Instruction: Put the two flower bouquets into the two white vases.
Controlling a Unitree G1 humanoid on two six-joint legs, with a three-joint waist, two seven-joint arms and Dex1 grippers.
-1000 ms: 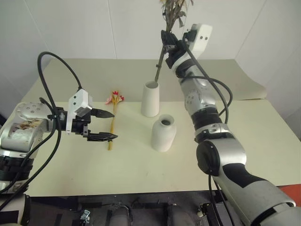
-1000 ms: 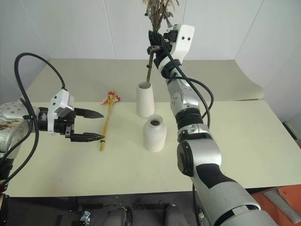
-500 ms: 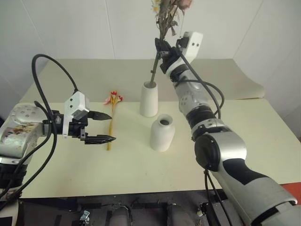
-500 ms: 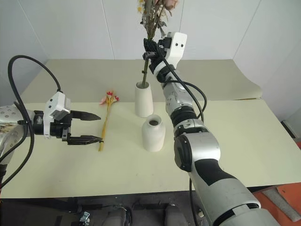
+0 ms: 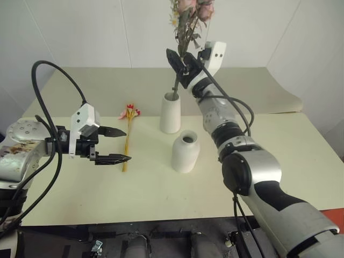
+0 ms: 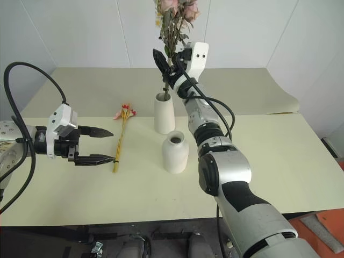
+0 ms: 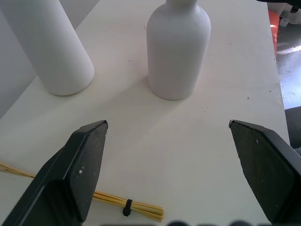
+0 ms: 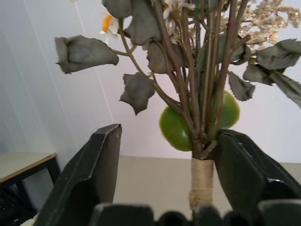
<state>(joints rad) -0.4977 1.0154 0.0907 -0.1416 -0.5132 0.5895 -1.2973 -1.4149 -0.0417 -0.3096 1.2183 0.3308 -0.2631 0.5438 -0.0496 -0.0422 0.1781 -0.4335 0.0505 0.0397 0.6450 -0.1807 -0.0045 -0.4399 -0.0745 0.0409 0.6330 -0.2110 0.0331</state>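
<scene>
Spread fingers frame two vases — yellow stems below

Bright, even, diffuse light; soft faint shadows on the desk; sharp throughout, slightly backlit leaves up close.

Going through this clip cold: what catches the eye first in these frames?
The rose bouquet stands tall in the taller white vase at the back of the table, with the right gripper open around its stems. In front, the shorter vase is empty. To the left, the slim yellow-stemmed bunch lies flat on the table, the open left gripper just beside it.
</scene>
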